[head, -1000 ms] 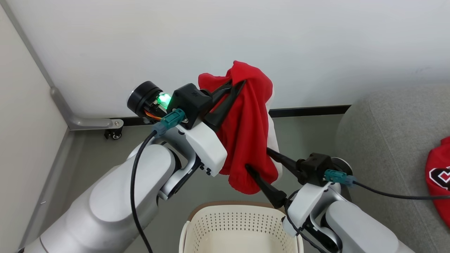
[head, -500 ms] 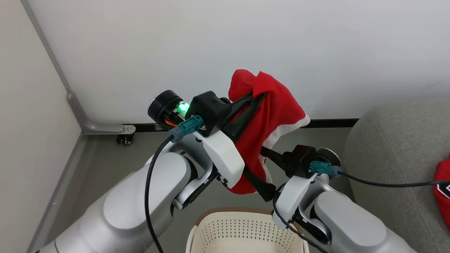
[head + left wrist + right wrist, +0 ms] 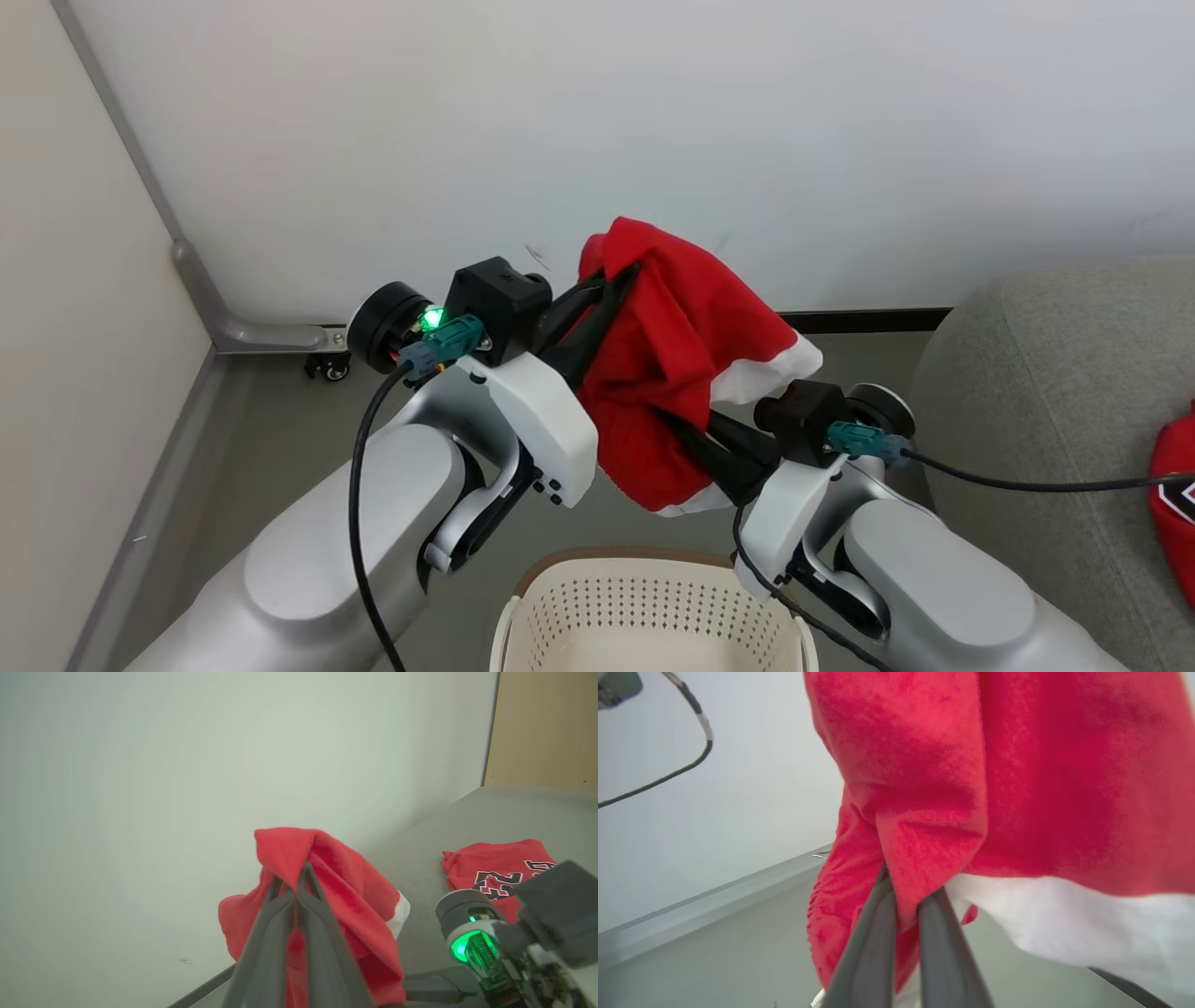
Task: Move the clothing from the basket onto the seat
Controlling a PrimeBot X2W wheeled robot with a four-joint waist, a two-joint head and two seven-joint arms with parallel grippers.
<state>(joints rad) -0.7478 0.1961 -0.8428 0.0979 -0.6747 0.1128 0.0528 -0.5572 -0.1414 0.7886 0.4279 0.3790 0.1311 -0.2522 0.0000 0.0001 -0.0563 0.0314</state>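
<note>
The clothing [image 3: 686,373] shows in two places, both past the basket [image 3: 653,597], whose cream perforated wall and brown rim sit at the bottom centre of the head view, nearest the camera. Just above it in the frame, a red garment [image 3: 653,439] with white trim hangs in the air between both grippers, clear of the basket. The right gripper [image 3: 908,891], reaching in from the lower right of the head view, is clenched on a fold at the garment's lower edge, by the white trim. In its wrist view the red cloth is pinched between the two dark fingers [image 3: 873,933]. The left gripper [image 3: 293,884], coming from the lower left, is clenched on the garment's top, and the cloth drapes over its tips at mid-frame. Farther off, at the right edge, the grey seat [image 3: 1046,373] carries a second garment [image 3: 495,868], red with black-and-white lettering, lying on the cushion. Behind everything are the grey floor [image 3: 280,420], a dark skirting strip [image 3: 868,320] and the white wall [image 3: 653,112].
</note>
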